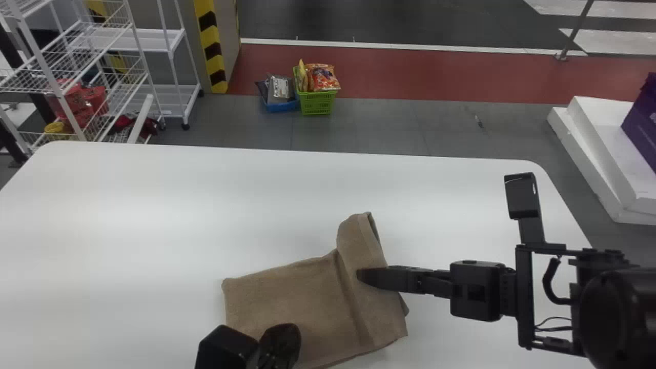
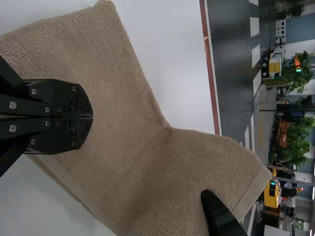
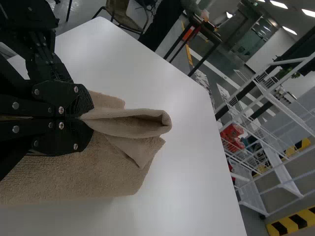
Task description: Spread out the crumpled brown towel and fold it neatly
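The brown towel (image 1: pixel 292 302) lies on the white table, its right part folded up into a raised flap. At that flap is my right gripper (image 1: pixel 361 275), coming from the right; in the right wrist view the right gripper (image 3: pixel 83 118) is shut on the towel (image 3: pixel 74 172), pinching a fold. My left gripper (image 1: pixel 289 341) is over the towel's near left part. In the left wrist view the left gripper (image 2: pixel 91 116) has its fingers together above the flat towel (image 2: pixel 113 98), with no cloth seen between them.
The white table (image 1: pixel 154 205) extends beyond the towel to its far and left sides. On the floor past the far edge stand a green basket (image 1: pixel 318 105) and a wire rack (image 1: pixel 77 66). White blocks (image 1: pixel 599 154) lie off the right side.
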Robot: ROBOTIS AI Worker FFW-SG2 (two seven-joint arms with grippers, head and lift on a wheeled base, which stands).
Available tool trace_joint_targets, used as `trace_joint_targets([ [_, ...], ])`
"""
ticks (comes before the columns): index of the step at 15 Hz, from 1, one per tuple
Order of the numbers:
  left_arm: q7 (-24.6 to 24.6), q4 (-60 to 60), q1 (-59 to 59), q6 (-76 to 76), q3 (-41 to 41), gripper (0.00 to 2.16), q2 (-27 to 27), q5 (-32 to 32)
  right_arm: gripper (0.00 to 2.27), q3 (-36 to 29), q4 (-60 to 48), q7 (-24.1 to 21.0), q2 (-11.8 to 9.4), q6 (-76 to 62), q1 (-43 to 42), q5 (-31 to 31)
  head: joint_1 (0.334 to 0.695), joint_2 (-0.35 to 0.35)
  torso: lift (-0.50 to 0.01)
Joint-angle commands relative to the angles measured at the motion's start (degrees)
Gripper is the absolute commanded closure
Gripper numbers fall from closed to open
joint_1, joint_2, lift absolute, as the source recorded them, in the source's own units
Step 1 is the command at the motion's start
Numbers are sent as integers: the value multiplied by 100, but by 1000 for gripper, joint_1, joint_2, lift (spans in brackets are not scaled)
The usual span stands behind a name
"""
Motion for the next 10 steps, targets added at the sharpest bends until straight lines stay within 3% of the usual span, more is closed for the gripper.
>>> trace_joint_targets([
  [1,0,4,-7,8,-1,2142,0,8,1511,107,6,-4,5,82,-22,2,695,-23,-126],
  [10,-272,-453,345,8,1203,2135,44,439,1511,-1141,6,-39,5,82,-286,-279,695,-11,-126],
])
